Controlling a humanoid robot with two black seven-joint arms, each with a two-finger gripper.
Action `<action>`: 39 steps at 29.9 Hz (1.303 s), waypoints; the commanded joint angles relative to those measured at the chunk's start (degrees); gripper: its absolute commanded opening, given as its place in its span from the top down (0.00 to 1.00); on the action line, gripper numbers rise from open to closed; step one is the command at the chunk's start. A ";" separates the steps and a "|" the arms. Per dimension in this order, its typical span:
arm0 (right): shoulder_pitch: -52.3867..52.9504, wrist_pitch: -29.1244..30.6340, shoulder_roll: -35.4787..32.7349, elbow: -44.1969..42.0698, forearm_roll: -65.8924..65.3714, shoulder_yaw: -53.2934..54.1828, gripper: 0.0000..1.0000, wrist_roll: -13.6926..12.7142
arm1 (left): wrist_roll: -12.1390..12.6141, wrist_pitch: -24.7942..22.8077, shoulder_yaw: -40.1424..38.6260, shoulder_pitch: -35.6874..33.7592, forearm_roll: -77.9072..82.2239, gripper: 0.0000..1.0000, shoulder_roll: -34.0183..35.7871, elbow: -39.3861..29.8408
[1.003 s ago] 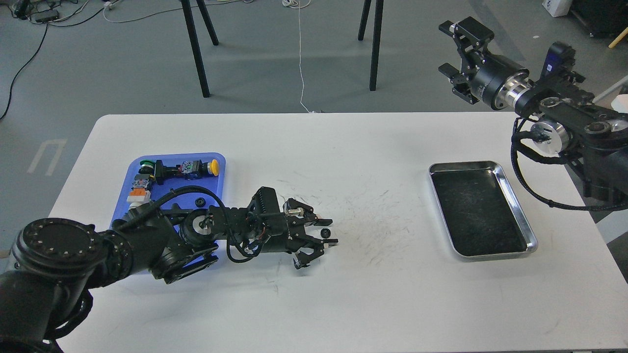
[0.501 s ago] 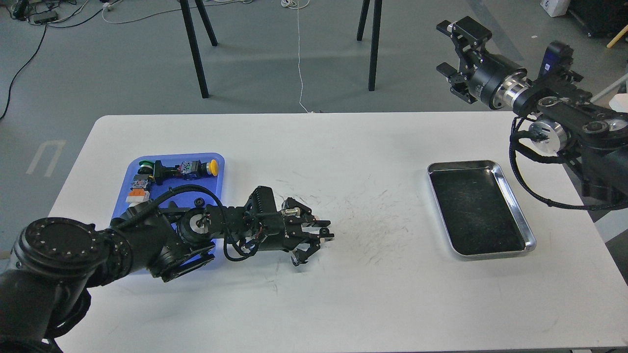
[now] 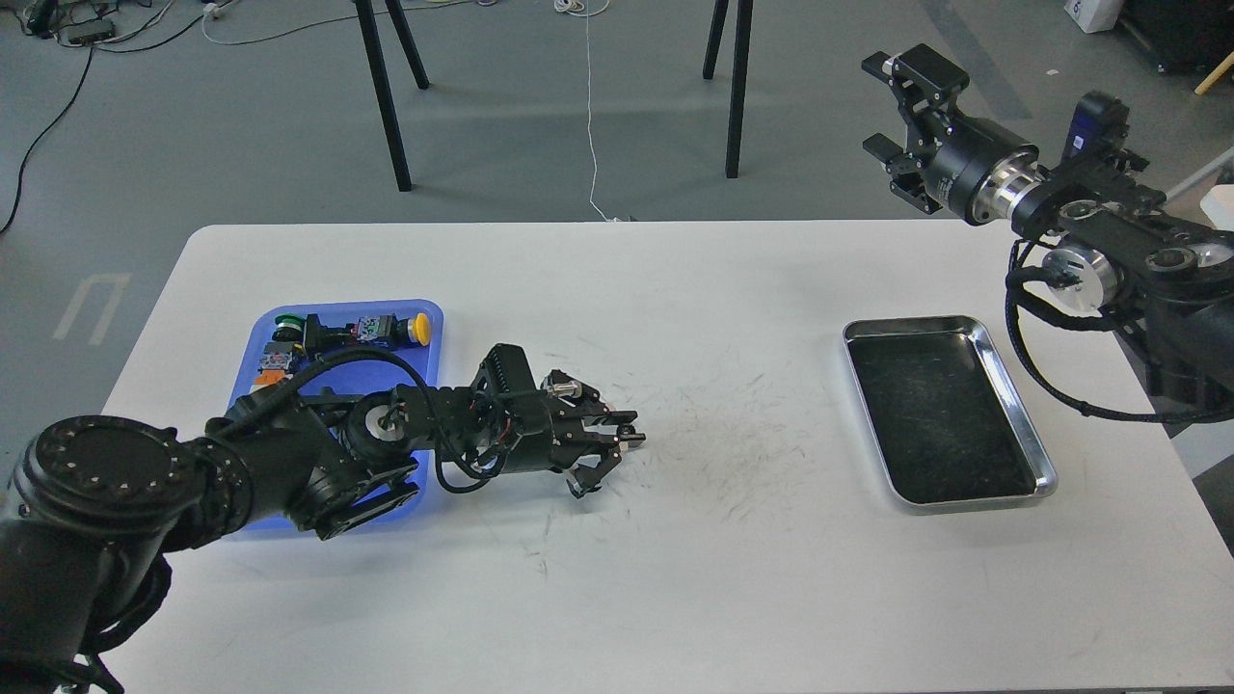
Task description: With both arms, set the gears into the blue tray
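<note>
Left gripper [image 3: 622, 443]: at the far end of the left arm, low over the white table [image 3: 675, 578]; its fingers lie close together, and a small dark object appears pinched between the tips, probably a gear [image 3: 629, 444], though too small and dark to confirm.
Left arm [image 3: 289, 463]: enters from the lower left and stretches nearly level toward the table centre, crossing over the near right part of the blue tray [image 3: 253, 339].
Blue tray: on the left of the table, to the left of the left gripper; it holds a yellow-capped part [image 3: 419, 329] and other small components along its far edge.
Second gear: cannot be made out; the arm hides much of the tray.
Right gripper [image 3: 892, 106]: raised beyond the far right table edge, fingers spread apart, holding nothing.
Right arm [image 3: 1109, 231]: enters from the right, above the silver tray [image 3: 1012, 386].
</note>
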 commanded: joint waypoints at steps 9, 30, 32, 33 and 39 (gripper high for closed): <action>-3.15 0.18 -0.01 -1.80 0.16 -1.33 0.01 0.42 | -0.13 -5.56 -5.24 -7.21 -13.43 0.89 2.64 -5.37; -9.21 0.89 -0.63 -1.45 0.07 -1.33 0.01 2.09 | -0.13 -12.24 -17.63 -11.78 -26.17 0.89 10.81 -9.42; -9.65 0.80 -0.45 -1.36 0.07 -1.24 0.01 2.18 | -0.13 -12.85 -19.12 -11.78 -28.10 0.89 11.86 -9.42; -9.74 0.80 -0.45 -1.36 0.07 -1.24 0.01 2.18 | -0.13 -13.12 -19.82 -11.78 -29.15 0.89 12.30 -9.42; -10.70 0.80 -0.63 -1.45 0.07 -0.62 0.01 2.27 | -0.13 -13.47 -21.41 -10.99 -35.48 0.88 14.85 -9.33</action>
